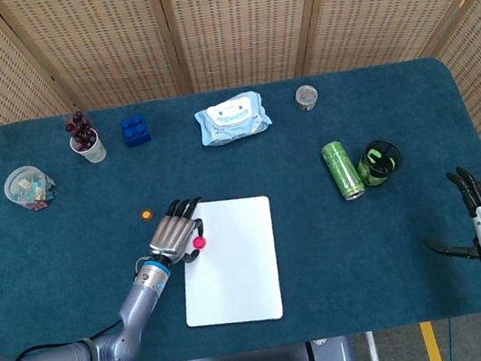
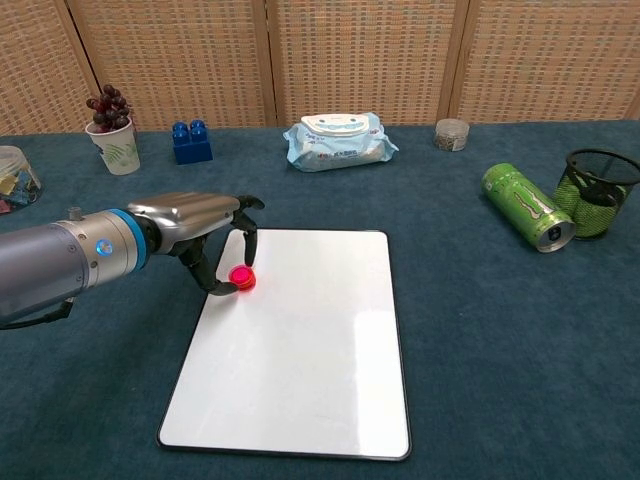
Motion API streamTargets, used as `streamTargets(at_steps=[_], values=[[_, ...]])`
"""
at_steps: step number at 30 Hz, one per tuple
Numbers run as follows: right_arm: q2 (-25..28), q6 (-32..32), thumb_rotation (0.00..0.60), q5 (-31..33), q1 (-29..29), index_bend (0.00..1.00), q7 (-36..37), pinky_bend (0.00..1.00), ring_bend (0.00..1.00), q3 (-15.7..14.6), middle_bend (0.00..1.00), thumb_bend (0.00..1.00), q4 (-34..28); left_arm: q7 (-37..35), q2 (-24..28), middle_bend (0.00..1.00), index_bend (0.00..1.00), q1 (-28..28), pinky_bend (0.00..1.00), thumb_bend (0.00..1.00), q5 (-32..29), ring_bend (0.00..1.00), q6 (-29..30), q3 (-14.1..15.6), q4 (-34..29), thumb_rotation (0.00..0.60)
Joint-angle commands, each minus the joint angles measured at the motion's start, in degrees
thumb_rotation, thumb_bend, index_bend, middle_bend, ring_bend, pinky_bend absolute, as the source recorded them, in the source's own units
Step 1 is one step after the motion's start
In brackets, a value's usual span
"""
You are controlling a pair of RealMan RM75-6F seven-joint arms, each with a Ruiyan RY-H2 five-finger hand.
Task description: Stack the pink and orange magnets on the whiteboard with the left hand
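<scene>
Now the left robot hand (image 2: 205, 240) pinches the round pink magnet (image 2: 241, 277) on the whiteboard (image 2: 320, 370).

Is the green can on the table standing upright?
No. The green can lies on its side on the table, its open end angled toward the near table edge.

**Lighting and picture quality**

Illumination is bright, even and diffuse, apparently from overhead. The whiteboard (image 2: 300, 340) carries a soft pale sheen toward its near edge, without hard glare. Shadows are faint and short: a thin one lies under the left hand (image 2: 205, 225) and beside the green can (image 2: 525, 207). Both views are sharp, with no motion blur. The woven wall panels (image 1: 225, 23) show slight moiré.
</scene>
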Motion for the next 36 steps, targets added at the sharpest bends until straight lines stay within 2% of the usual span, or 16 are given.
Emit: streamTargets(at_steps=[1,4,6,16,21,28,36], values=[[0.01,-0.03,0.600,0.01,0.01,0.00,0.00,0.00,0.00,0.00,0.00,0.10,-0.01,-0.50,0.06,0.00,0.19,0.07,0.00,0.28,0.46,0.00,0.08,0.11,0.13,0.600],[0.02,-0.02,0.600,0.02,0.01,0.00,-0.03,0.00,0.00,0.00,0.00,0.10,-0.05,-1.07,0.20,0.00,0.13,0.10,0.00,0.28,0.71,0.00,0.04,0.13,0.06,0.600],[0.01,0.00,0.600,0.03,0.01,0.00,-0.05,0.00,0.00,0.01,0.00,0.10,-0.08,-1.61,0.29,0.00,0.11,0.15,0.00,0.28,0.96,0.00,0.02,0.01,-0.04,0.600],[0.10,-0.24,0.600,0.15,0.07,0.00,0.04,0.00,0.00,-0.01,0.00,0.10,-0.12,-3.86,4.11,0.00,0.11,1.99,0.00,0.29,2.04,0.00,2.84,-0.83,1.17,0.600],[0.13,-0.27,0.600,0.20,0.10,0.00,-0.23,0.00,0.00,-0.03,0.00,0.10,-0.26,-7.03,4.64,0.00,0.20,3.22,0.00,0.33,0.92,0.00,1.61,-1.24,6.51,0.600],[0.12,-0.31,0.600,0.40,0.11,0.00,-0.58,0.00,0.00,-0.02,0.00,0.10,-0.46,-11.20,2.17,0.00,0.30,3.40,0.00,0.36,0.79,0.00,-2.35,-1.56,14.89,0.600],[0.30,-0.64,0.600,0.54,0.20,0.00,-0.34,0.00,0.00,-0.02,0.00,0.10,-0.50,-13.76,-0.61,0.00,0.32,3.54,0.00,0.36,1.76,0.00,-4.24,-1.92,20.56,0.600]])
